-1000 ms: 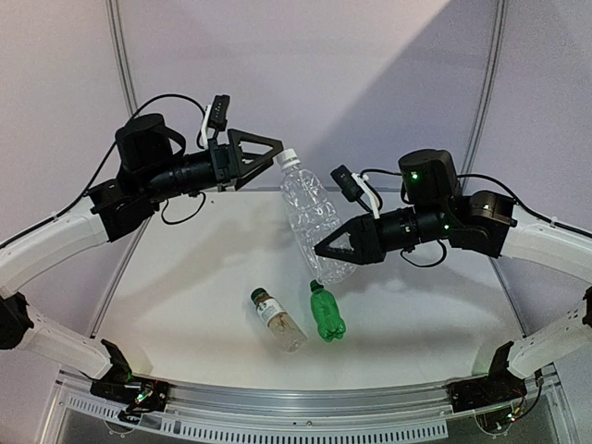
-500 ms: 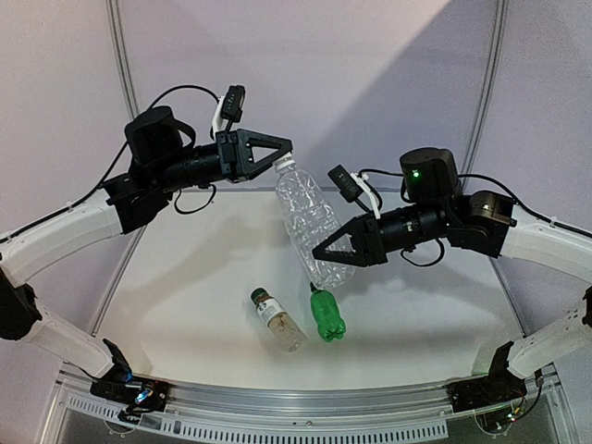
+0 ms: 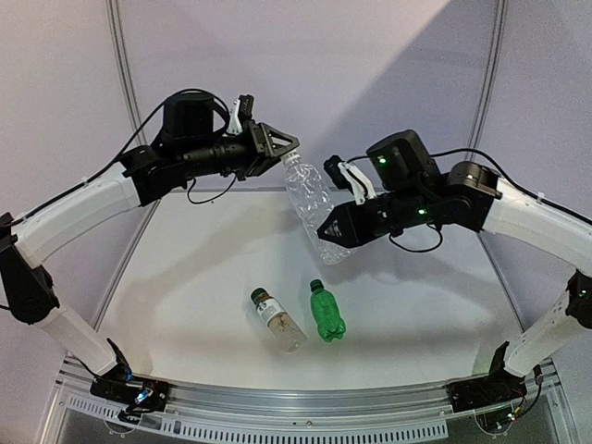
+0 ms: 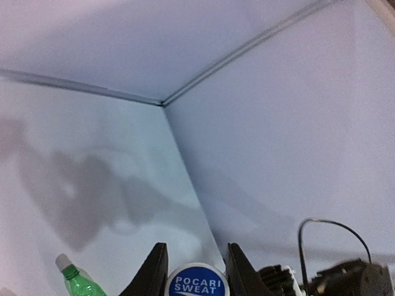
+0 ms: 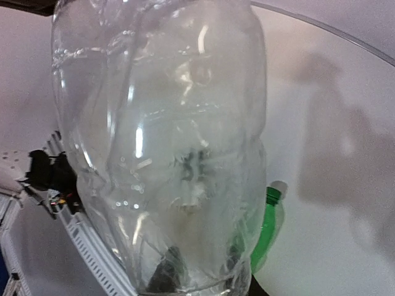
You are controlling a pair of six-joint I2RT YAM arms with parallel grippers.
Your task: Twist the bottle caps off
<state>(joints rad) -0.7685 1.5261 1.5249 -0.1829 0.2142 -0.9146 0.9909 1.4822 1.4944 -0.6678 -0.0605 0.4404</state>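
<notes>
— Pale lilac walls (image 3: 370, 74) on every side, white table (image 3: 185, 277) underneath. Which step is in hand?

— The unscrewing of the first cap, by my reading. The clear ribbed bottle (image 3: 310, 199) is up in the air, tilted, well above the table.

— And the tools?

— The right tool (image 3: 324, 231) is clamped on the lower body of that bottle; from its wrist camera the clear plastic fills about half the view. The left tool (image 3: 289, 150) is closed narrow on the cap (image 4: 197, 282) at the upper end (blue printed top, seen end-on between the two fingers (image 4: 157, 271) in the left wrist view).

— So the cap sits squarely in the grip?

— It looks centred, one finger on either side and touching it. Whether the thread has begun to give, I cannot tell.

— What does the next move call for?

— A turn of the left wrist about the bottle's long axis while the right tool holds the body firm against it. The plastic looks thin, so I would expect it to twist or dent if the grip there is too light or too hard.

— The other two?

— The green bottle (image 3: 325, 313) and the labelled bottle (image 3: 277, 319) lie on their sides on the table, just beside each other, well below both tools, caps on by the look of it. Both are yet to be done.
</notes>
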